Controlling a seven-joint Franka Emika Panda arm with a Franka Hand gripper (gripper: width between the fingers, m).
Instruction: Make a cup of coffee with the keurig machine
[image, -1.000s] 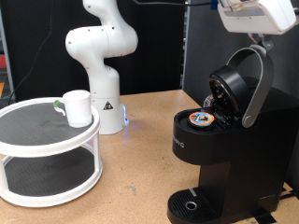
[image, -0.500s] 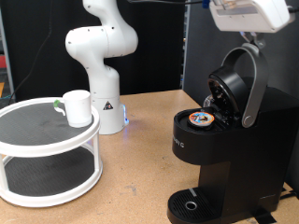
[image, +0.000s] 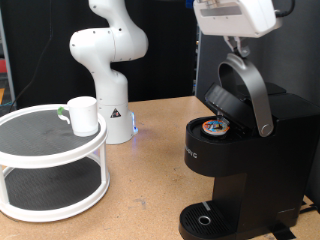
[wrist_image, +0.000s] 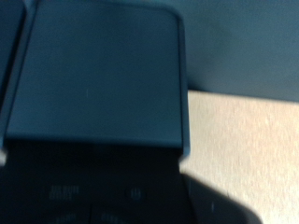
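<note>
Boxy black keurig machine (image: 235, 165) at counter's right edge: silver-grey lid handle (image: 252, 92) half-lowered directly beneath gripper (image: 238, 45) (finger spread indiscernible); pod (image: 215, 126) loaded.

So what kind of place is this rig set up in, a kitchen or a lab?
Most likely a robotics lab bench, not a kitchen: a white robot arm base stands on the wooden tabletop, the keurig machine beside it, and the cup on a two-tier white turntable.

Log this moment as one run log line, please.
pincer on lid handle | keurig machine lid part-open | pod loaded | cup on stand
</note>
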